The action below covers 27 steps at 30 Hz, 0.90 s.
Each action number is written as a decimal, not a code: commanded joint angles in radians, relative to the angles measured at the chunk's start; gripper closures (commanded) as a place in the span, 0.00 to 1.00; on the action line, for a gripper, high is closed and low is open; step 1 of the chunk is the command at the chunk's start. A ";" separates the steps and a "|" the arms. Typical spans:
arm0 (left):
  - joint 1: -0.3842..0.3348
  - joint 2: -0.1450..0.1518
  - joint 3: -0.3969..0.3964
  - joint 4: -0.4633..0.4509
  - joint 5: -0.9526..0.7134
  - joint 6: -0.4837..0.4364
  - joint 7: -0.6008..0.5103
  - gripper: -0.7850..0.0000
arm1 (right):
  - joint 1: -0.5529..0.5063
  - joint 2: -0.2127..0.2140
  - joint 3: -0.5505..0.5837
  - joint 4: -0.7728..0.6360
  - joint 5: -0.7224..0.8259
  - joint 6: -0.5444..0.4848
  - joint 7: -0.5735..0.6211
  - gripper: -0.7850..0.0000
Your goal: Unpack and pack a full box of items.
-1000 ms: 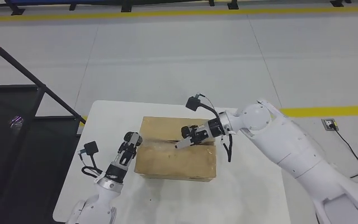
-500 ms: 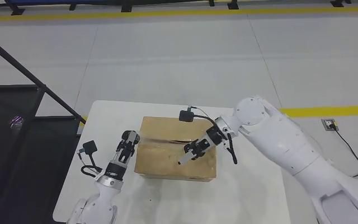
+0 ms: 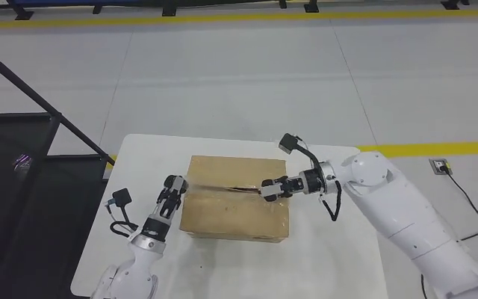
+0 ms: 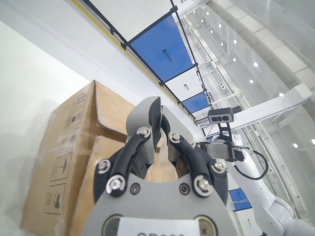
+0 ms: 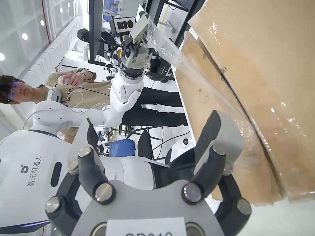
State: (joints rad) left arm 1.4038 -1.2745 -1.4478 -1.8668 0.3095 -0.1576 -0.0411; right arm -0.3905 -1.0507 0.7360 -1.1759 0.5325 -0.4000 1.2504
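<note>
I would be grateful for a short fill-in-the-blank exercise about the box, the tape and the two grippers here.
1. The brown cardboard box rests on a ___ table.
2. The left gripper is ___ on the clear tape strip that runs to the box.
3. The right gripper, over the box's top, is ___.
Missing words: white; shut; open.

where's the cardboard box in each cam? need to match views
Top view: box lower centre, left gripper at one end, right gripper over its top.
Left wrist view: box's symbol-printed side, just beyond the left gripper.
Right wrist view: box's taped top flaps, beyond the right gripper.
Shared landmark: left gripper pinching clear tape off the seam.
</note>
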 commanded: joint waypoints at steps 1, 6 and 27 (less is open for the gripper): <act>0.003 0.000 -0.002 -0.001 -0.001 0.001 0.000 1.00 | -0.070 0.031 0.059 -0.100 -0.059 0.001 -0.038 0.00; 0.009 0.000 -0.008 -0.005 -0.004 -0.003 -0.004 1.00 | -0.104 0.047 0.091 -0.160 -0.101 0.003 -0.064 0.00; 0.011 -0.002 -0.019 0.006 -0.023 -0.023 -0.027 1.00 | -0.331 0.104 0.064 -0.867 -1.059 0.902 -0.392 0.00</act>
State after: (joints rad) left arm 1.4162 -1.2762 -1.4679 -1.8615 0.2858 -0.1810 -0.0665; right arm -0.7028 -0.9489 0.8022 -1.9919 -0.4546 0.4331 0.8704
